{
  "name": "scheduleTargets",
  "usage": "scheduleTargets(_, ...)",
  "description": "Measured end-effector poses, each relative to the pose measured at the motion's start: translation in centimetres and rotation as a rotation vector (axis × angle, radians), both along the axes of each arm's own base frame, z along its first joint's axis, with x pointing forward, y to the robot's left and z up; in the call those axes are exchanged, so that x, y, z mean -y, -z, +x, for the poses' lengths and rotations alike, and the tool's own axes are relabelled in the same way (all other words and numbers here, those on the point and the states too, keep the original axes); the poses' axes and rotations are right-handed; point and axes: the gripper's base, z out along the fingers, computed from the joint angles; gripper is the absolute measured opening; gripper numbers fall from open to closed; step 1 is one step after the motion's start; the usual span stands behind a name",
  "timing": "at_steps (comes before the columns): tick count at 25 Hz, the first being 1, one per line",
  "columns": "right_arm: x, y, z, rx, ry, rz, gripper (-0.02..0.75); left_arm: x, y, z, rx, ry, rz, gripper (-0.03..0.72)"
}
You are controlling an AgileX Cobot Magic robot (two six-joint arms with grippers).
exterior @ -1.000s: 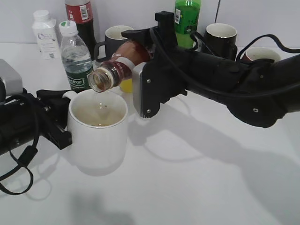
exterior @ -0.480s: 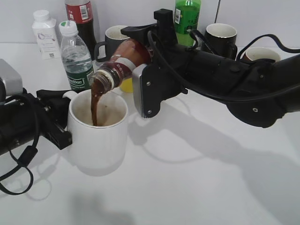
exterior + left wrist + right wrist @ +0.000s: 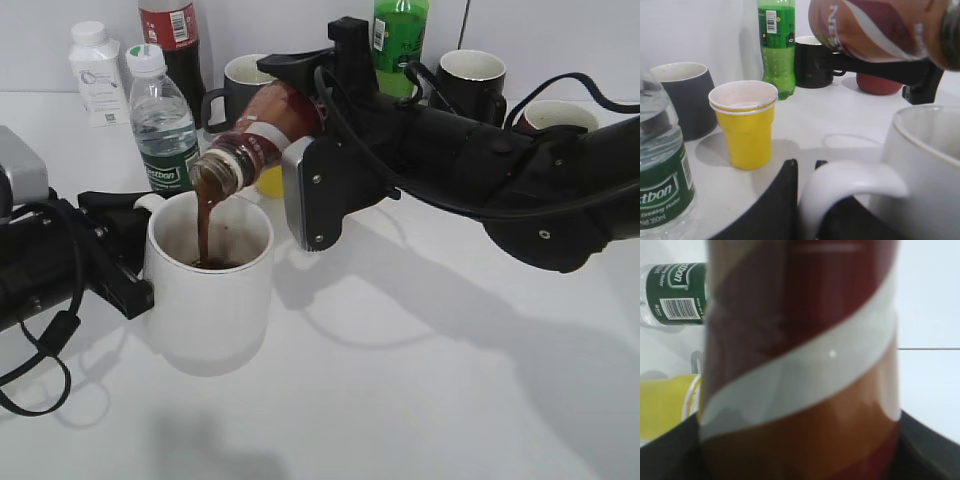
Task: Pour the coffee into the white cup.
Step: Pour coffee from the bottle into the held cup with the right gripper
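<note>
The white cup [image 3: 210,285] stands at the front left, its handle [image 3: 850,182] between the fingers of my left gripper [image 3: 125,250], which is shut on it. My right gripper [image 3: 300,95] is shut on the brown Nescafe bottle [image 3: 265,135], tilted mouth-down over the cup. A stream of dark coffee [image 3: 204,225] falls from the bottle's mouth into the cup, where dark liquid lies at the bottom. The bottle fills the right wrist view [image 3: 800,360] and shows at the top of the left wrist view [image 3: 875,27] above the cup's rim [image 3: 930,135].
Behind the cup stand a clear water bottle [image 3: 160,120], a small white capped bottle [image 3: 95,70], a cola bottle [image 3: 175,40], a yellow paper cup [image 3: 745,125], a green bottle [image 3: 400,45], dark mugs [image 3: 240,85] [image 3: 472,80] and a red-lined cup [image 3: 555,115].
The bottle tipped further and coffee began streaming out; a second ago the cup held almost nothing, now dark liquid lies in its bottom. The left gripper has not moved.
</note>
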Motion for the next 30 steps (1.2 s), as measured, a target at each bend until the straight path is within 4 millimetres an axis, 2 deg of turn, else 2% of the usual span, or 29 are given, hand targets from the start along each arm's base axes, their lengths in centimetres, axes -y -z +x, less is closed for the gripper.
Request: scheduleTargets(30, -0.01, -0.09, -0.01, 0.036, -0.003, -0.017, 0.528, 0.00, 0.00, 0.00, 0.002, 0.000, 0.002, 0.081)
